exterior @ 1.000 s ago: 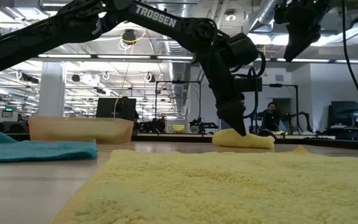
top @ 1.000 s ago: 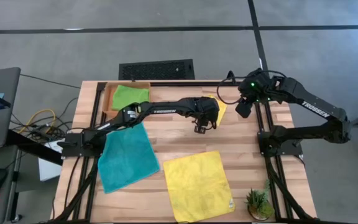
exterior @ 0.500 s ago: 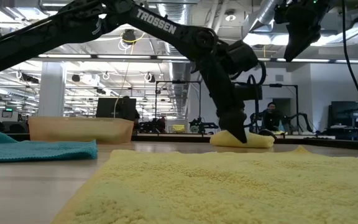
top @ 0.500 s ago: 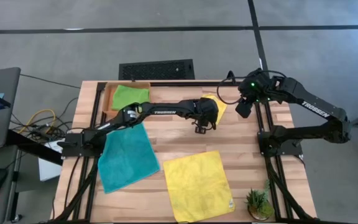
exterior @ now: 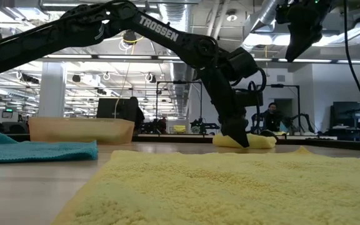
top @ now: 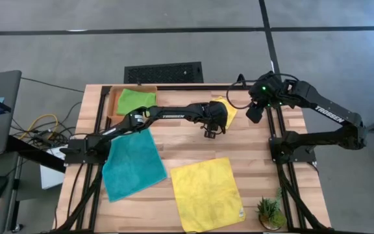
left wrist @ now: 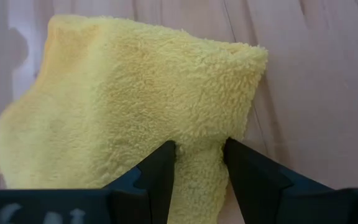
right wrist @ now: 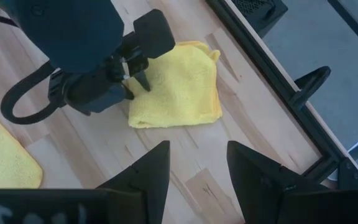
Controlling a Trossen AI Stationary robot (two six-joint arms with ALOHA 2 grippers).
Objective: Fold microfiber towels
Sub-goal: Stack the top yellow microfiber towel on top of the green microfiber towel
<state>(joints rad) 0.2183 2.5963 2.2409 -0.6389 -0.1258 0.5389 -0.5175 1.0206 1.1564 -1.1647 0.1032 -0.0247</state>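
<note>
Left gripper (top: pixel 213 130), as we see it from the high view, sits at the near edge of a folded yellow towel (top: pixel 230 112) toward the table's back right, its arm stretched long and low across the wooden table (top: pixel 258 156) from the left side. From above we also find a spread yellow towel (top: pixel 206 192) at the front centre, a teal towel (top: pixel 132 162) laid flat at the left, and a lime green towel (top: pixel 136 100) in the orange tray (top: pixel 115 102) at the back left corner. Right gripper (top: pixel 254 114) hangs raised just right of the folded towel, its arm bent back toward its base. In the low view we see the left gripper (exterior: pixel 235 136) pointing steeply down with its tips at the folded towel (exterior: pixel 258 141), while the right gripper (exterior: pixel 297 41) hovers high above the table. Through the left wrist view we look past two dark fingers (left wrist: pixel 160 171) standing apart, pressed onto the towel's (left wrist: pixel 123 106) edge with a ridge of cloth between them; whether they truly grip it we cannot tell. From the right wrist view we see its own fingers (right wrist: pixel 148 171) parted and holding nothing, well above the folded towel (right wrist: pixel 179 87).
</note>
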